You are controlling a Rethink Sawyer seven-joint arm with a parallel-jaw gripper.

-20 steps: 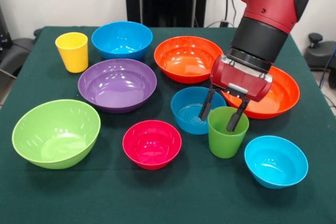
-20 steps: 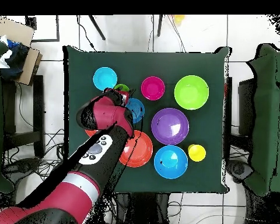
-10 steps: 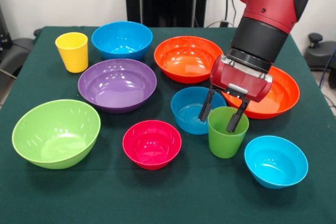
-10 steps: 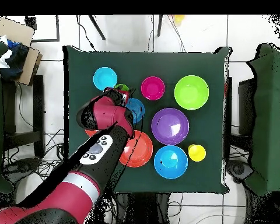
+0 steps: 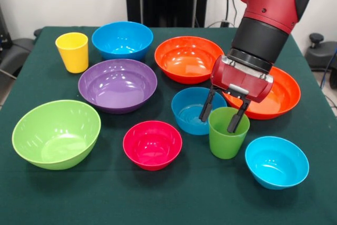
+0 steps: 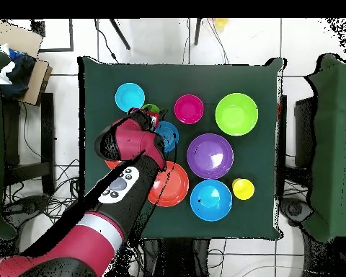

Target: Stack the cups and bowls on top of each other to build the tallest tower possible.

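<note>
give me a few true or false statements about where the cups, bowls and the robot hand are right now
1. The hand straddles the rim of the green cup, one finger inside and one outside. True.
2. The yellow cup sits inside the purple bowl. False: it stands on the table beside that bowl.
3. Some bowls are already stacked. False: every piece sits separately on the table.
4. The pink-red bowl lies between the lime green bowl and the green cup. True.
5. The green cup lies tipped over. False: it stands upright.
</note>
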